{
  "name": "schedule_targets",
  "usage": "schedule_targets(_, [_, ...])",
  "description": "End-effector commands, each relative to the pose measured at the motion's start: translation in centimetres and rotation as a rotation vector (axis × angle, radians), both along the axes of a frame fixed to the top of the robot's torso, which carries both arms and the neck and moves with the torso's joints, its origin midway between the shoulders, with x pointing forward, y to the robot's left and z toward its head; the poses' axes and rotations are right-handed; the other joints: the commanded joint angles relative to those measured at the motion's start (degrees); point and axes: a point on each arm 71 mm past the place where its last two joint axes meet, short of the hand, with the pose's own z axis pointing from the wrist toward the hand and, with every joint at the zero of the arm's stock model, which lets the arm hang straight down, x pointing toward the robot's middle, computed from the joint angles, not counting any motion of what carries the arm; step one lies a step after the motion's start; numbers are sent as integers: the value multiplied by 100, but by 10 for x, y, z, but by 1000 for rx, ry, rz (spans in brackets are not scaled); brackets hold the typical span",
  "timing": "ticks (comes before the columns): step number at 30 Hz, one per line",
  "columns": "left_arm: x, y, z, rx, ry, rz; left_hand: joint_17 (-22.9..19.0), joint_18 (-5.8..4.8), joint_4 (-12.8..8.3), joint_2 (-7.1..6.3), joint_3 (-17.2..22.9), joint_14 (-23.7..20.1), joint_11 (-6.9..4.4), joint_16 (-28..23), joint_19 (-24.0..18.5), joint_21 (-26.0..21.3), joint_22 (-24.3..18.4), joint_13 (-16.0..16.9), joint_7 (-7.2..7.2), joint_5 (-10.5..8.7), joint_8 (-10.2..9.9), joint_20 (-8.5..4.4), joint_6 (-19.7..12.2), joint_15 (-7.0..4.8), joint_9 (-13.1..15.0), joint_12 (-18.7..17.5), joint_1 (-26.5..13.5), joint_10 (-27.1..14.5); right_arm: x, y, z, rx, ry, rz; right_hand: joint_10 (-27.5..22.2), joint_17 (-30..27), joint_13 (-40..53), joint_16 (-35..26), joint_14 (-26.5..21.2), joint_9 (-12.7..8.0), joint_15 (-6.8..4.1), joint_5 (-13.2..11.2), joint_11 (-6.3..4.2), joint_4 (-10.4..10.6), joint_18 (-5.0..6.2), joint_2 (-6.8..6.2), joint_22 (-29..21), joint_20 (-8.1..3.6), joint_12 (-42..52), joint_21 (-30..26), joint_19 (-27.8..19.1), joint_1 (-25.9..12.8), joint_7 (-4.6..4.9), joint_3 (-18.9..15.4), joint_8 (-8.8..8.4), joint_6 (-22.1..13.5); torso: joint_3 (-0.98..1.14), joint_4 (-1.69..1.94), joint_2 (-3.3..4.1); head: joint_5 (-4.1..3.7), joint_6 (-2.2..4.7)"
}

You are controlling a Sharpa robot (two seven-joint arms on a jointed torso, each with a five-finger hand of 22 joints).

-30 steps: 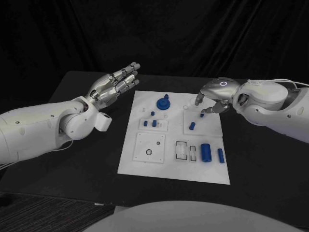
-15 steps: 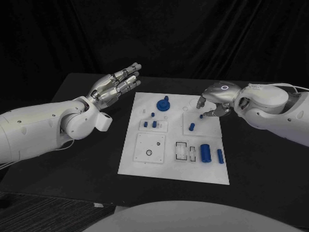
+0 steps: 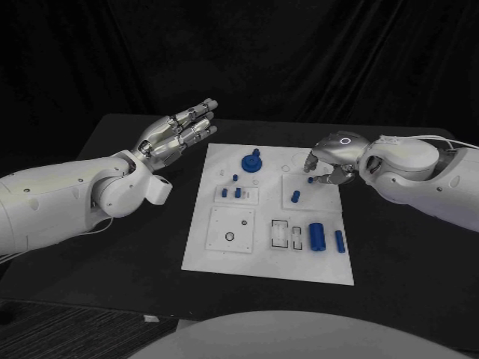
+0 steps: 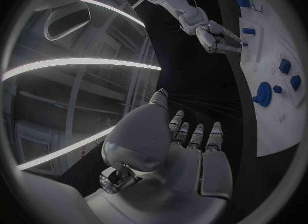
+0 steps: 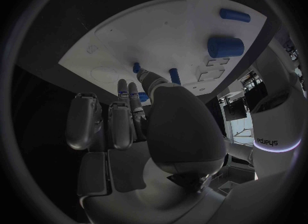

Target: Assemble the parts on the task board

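Head view: white task board [image 3: 224, 254] lies mid-table on the black table [image 3: 110, 247]. On it: a round blue knob part [image 3: 253, 161] near the far edge, small blue pegs [image 3: 232, 192] in a left-hand block, one blue peg [image 3: 296, 197] right of centre, a large blue cylinder [image 3: 318, 235] and a slimmer blue cylinder [image 3: 339, 241] side by side near the right edge. Left hand [image 3: 178, 134] is raised beyond the board's far left corner, fingers straight and loosely apart, holding nothing. Right hand [image 3: 332, 158] hangs over the board's far right corner, fingers curled downward close to the surface; whether it grips anything cannot be told. Left wrist view: left hand [image 4: 186, 147] flat and extended, empty; board [image 4: 272, 126] beside it, knob part [image 4: 263, 94] visible; right hand [image 4: 218, 38] seen across the board, fingertips drawn together. Right wrist view: right hand [image 5: 138, 126] with fingers [image 5: 130, 103] reaching toward the board [image 5: 141, 34]; fingertips near small blue pegs [image 5: 174, 75]; contact unclear.
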Motion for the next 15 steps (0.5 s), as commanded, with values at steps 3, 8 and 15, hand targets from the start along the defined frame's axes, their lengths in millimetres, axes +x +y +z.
schedule_targets(3, [-1, -1, 4, -60, -44, -13, -5, 100, -67, 19, 11, -2, 49, -21, 5, 7, 18, 9, 59, 48, 1, 36, 6, 56, 11, 37, 67, -1, 2, 0, -2, 11, -29, -7, 90, 4, -8, -8, 290, -4, 35, -24, 1, -9, 18, -32, 1012, 30, -46, -35, 40, -80, -17, 65, -4, 48, -5, 2, -9, -16, -1])
schedule_targets(8, [-1, -1, 4, -59, -41, -14, -1, 102, -104, 31, 22, 5, 68, -16, 11, 10, 36, 12, 79, 85, 8, 44, 44, 61, 16, 56, 87, 4, 2, 0, -5, 12, -27, -6, 153, 6, -11, -8, 290, 18, 27, -66, -10, -25, 17, -35, 1013, 23, -71, -32, 42, -115, -30, 115, 35, 128, -9, 3, -12, -32, -1])
schedule_targets(15, [-1, -1, 3, -58, -36, -16, 3, 102, -137, 38, 30, 12, 87, -12, 17, 15, 57, 15, 94, 109, 10, 55, 51, 71, 17, 71, 102, 9, 3, 0, -8, 11, -25, -6, 302, 11, 3, -6, 291, 48, 16, -122, -31, -50, 17, -45, 1014, 13, -63, -30, 44, -168, -46, 163, 60, 181, -12, 4, -13, -66, -1])
